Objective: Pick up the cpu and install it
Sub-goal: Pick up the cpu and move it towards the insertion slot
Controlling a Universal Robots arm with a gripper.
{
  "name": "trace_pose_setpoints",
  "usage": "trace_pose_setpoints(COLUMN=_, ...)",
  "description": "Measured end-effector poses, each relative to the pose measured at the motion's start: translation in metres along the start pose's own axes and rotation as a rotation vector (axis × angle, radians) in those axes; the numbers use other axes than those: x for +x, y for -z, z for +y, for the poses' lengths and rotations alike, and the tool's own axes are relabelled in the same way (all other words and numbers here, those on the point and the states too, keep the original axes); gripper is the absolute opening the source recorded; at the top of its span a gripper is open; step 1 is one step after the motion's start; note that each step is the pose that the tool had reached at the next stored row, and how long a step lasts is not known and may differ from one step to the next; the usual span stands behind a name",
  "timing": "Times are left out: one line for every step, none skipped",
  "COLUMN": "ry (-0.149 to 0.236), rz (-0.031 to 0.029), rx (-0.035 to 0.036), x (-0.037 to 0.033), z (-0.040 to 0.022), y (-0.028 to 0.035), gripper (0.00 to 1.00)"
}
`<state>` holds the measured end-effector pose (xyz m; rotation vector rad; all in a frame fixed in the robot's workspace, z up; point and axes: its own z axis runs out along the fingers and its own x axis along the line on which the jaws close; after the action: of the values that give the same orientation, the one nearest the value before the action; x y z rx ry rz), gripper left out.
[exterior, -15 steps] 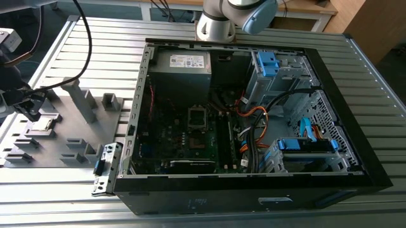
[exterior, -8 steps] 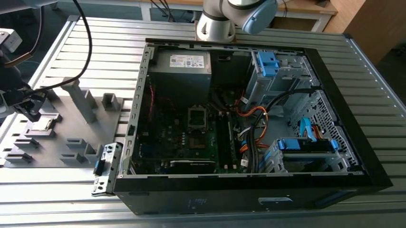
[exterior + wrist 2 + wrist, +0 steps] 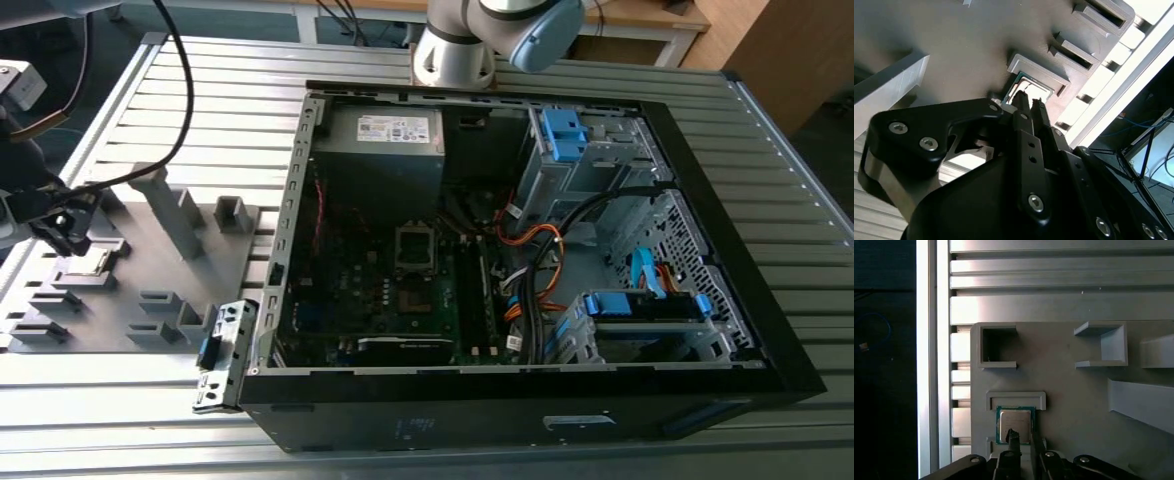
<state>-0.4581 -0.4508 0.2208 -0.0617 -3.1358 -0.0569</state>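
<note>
At the exterior view's far left, the black two-fingered gripper (image 3: 67,240) hangs over the near-left part of a flat grey plastic tray with upright blocks and open-sided pockets (image 3: 127,285). A thick black cable (image 3: 180,90) loops down towards it from above. The cpu (image 3: 88,266), a small thin square chip with a dull silvery top and a greenish rim, lies flat in a shallow framed recess of that tray, just below the gripper. In both wrist views the gripper (image 3: 1029,100) (image 3: 1024,437) is directly over the cpu (image 3: 1035,88) (image 3: 1014,420). Its slim black fingers (image 3: 1021,107) are drawn close, with a narrow gap between them and nothing pinched; whether the tips touch the chip's surface cannot be told. The tray (image 3: 1069,405) rests on a ribbed aluminium table of long slats (image 3: 134,420). Right of the tray lies a black desktop computer case with its side panel off (image 3: 534,400), open upward. Inside it, from the exterior view's left, are a dark green motherboard (image 3: 400,300) with a rectangular metal-framed socket (image 3: 416,248) near its middle and a grey power-supply box with a white label (image 3: 380,140) beyond it. Then come orange and black cables (image 3: 534,240) and blue plastic drive brackets (image 3: 647,305) at the right. The arm's grey and silver base joint (image 3: 461,45) stands behind the case.
</note>
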Motion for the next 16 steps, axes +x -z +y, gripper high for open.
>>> trace_pose_setpoints(ry=0.0, rz=-0.0001, rx=0.0, x=0.0, z=0.0, y=0.0, gripper=0.23)
trace_pose_setpoints(ry=0.0, rz=-0.0001, rx=-0.0001, x=0.0, z=0.0, y=-0.0001, gripper=0.29)
trace_pose_setpoints(ry=0.0, rz=-0.0001, rx=-0.0001, x=0.0001, z=0.0, y=-0.0001, gripper=0.29)
trace_pose_setpoints(ry=0.0, rz=-0.0001, rx=0.0, x=0.0002, z=0.0, y=0.0, gripper=0.35)
trace_pose_setpoints(ry=0.0, rz=0.0, rx=0.0, x=0.0003, z=0.0, y=0.0, gripper=0.41)
trace_pose_setpoints(ry=0.0, rz=-0.0001, rx=0.0, x=0.0003, z=0.0, y=0.0, gripper=0.41)
trace_pose_setpoints(ry=0.0, rz=0.0, rx=0.0, x=0.0004, z=0.0, y=0.0, gripper=0.53)
trace_pose_setpoints(ry=0.0, rz=0.0, rx=0.0, x=0.0004, z=0.0, y=0.0, gripper=0.53)
trace_pose_setpoints(ry=0.0, rz=0.0, rx=0.0, x=0.0004, z=0.0, y=0.0, gripper=0.58)
trace_pose_setpoints(ry=0.0, rz=0.0, rx=0.0, x=0.0004, z=0.0, y=0.0, gripper=0.58)
trace_pose_setpoints(ry=0.0, rz=0.0, rx=0.0, x=0.0005, z=0.0, y=0.0, gripper=0.64)
trace_pose_setpoints(ry=0.0, rz=0.0, rx=0.0, x=0.0005, z=0.0, y=0.0, gripper=0.64)
trace_pose_setpoints(ry=0.0, rz=0.0, rx=0.0, x=0.0005, z=0.0, y=0.0, gripper=0.71)
trace_pose_setpoints(ry=0.0, rz=-0.0001, rx=-0.0001, x=0.0005, z=-0.0001, y=-0.0003, gripper=0.71)
trace_pose_setpoints(ry=0.0, rz=-0.0003, rx=-0.0002, x=0.0005, z=-0.0001, y=-0.0013, gripper=0.71)
trace_pose_setpoints(ry=0.0, rz=-0.0001, rx=0.0, x=0.0005, z=-0.0001, y=-0.0024, gripper=0.71)
